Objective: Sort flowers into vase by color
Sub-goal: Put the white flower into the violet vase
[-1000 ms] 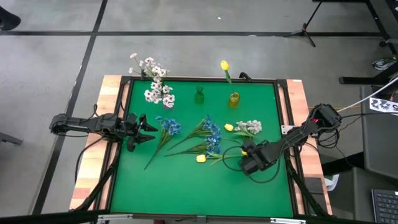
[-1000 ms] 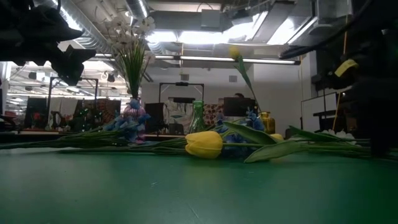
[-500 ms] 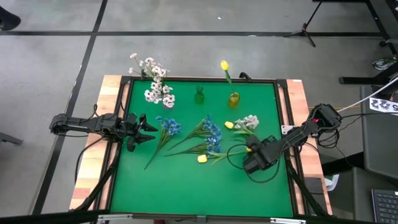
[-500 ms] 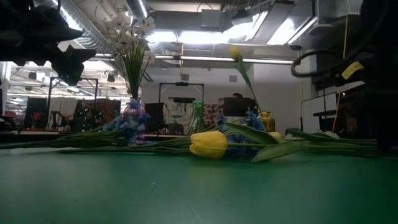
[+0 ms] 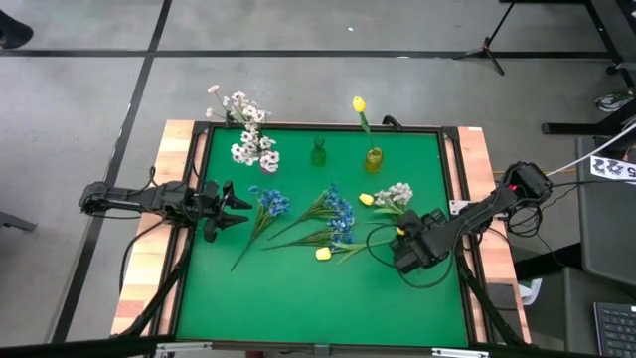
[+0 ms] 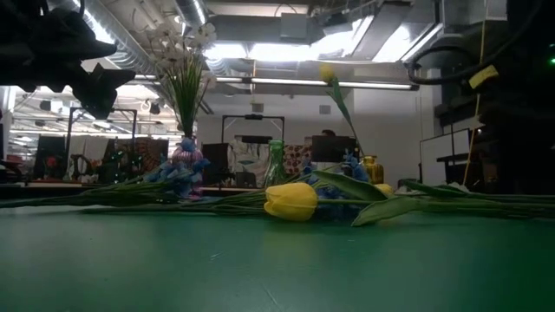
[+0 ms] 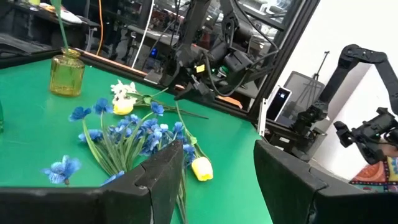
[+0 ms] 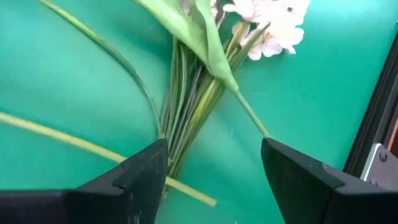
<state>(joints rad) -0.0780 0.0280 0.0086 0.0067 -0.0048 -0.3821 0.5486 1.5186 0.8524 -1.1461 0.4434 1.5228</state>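
Observation:
Loose flowers lie flat on the green mat (image 5: 298, 298): blue sprigs (image 5: 338, 211), another blue sprig (image 5: 270, 203), a yellow tulip (image 5: 323, 254), a yellow bud (image 5: 366, 201) beside a white spray (image 5: 397, 195), and white blossoms (image 5: 254, 151). A yellow vase (image 5: 374, 159) holds a yellow tulip (image 5: 359, 103). The green vase (image 5: 318, 152) has no flower in it. My right gripper (image 8: 214, 180) is open, tipped down over the white spray's green stems (image 8: 193, 124), one finger on each side. My left gripper (image 5: 237, 204) stands open at the mat's left edge.
A bunch of white flowers (image 5: 237, 107) stands upright at the far left corner. A black frame and wooden border (image 5: 179, 249) run round the mat. The near half of the mat is bare. Cables loop beside my right arm (image 5: 497, 204).
My right gripper has drawn back toward the table's right edge and a little up, tipping further downward, still open. The yellow tulip near the front has slid slightly to the right.

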